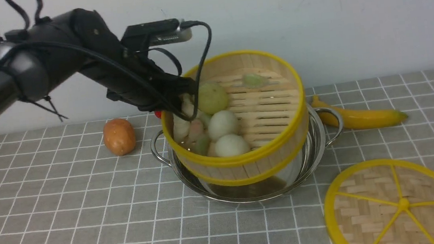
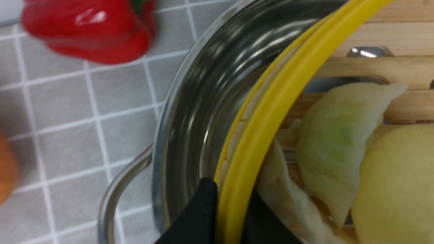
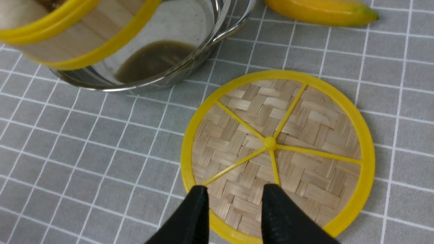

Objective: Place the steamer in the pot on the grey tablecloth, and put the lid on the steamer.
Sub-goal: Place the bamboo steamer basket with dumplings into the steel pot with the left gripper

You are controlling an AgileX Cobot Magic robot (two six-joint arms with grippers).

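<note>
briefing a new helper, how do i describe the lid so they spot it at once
Start at the steel pot on the grey tablecloth. The lid lies flat on the cloth right of it, nearer the robot. Unlike the deep steamer, it is a woven disc with five yellow spokes.

Left arm (image 1: 36, 67) reaches forward, left pincer (image 2: 232, 200) clamped; right pincer (image 3: 235, 191) parted.

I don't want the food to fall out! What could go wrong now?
The steamer hangs tilted, pinched by the left gripper at one spot on its rim, so it might slip.
The buns sit piled at its low side and could roll out.
If it goes down crooked, it may catch the rim of the pot.
</note>
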